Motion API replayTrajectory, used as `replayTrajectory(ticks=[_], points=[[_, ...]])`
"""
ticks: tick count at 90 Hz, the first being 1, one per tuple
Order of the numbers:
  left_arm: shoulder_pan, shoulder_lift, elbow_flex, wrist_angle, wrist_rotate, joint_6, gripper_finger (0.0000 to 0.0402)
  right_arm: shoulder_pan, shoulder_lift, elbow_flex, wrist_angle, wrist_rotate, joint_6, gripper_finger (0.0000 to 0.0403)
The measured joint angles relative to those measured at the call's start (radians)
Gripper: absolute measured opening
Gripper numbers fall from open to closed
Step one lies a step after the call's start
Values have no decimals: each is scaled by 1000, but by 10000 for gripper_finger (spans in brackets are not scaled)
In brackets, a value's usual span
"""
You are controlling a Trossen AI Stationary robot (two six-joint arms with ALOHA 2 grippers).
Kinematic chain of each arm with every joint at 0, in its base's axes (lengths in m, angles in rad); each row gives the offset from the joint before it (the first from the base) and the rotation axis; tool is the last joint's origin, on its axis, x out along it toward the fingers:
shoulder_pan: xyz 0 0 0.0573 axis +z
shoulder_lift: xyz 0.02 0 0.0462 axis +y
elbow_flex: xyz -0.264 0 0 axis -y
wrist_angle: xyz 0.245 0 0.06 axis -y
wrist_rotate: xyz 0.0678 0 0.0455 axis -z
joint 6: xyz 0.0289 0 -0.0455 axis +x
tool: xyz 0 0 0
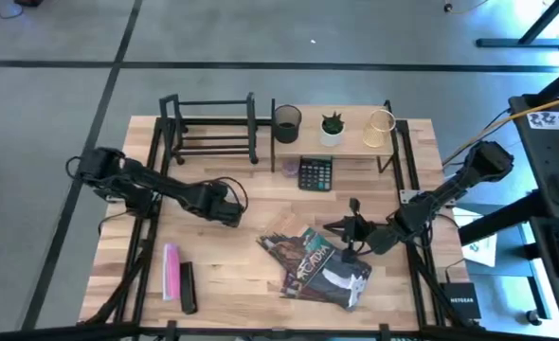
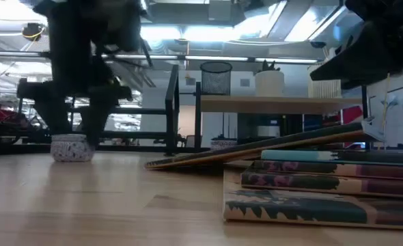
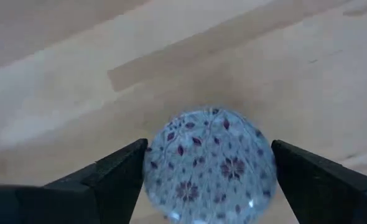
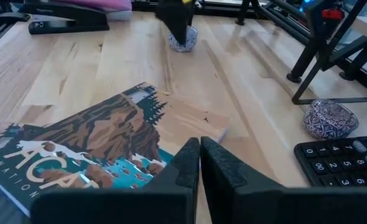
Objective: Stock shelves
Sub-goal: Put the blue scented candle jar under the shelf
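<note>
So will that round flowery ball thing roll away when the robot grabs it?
Maybe. The patterned ball looks rounded and glossy, so it could slip or roll. It sits between the left gripper's open fingers on flat wood, so squeezing evenly should probably trap it. It looks solid, likely heavy for its size.

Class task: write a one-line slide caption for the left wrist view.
Left pincer open around a round, flower-patterned paperweight resting on the wooden tabletop.

a lab: concrete floor (image 1: 62,104), ceiling strip lights (image 2: 188,31), equipment benches (image 1: 554,142).
</note>
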Motion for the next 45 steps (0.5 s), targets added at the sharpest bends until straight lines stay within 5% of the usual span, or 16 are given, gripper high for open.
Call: replayTrajectory(ticks=[22,45], points=[[37,37,1,109,66,55,296,0,0,0,-2,0,0,0],[33,37,50,23,99,81,267,0,0,0,-2,0,0,0]])
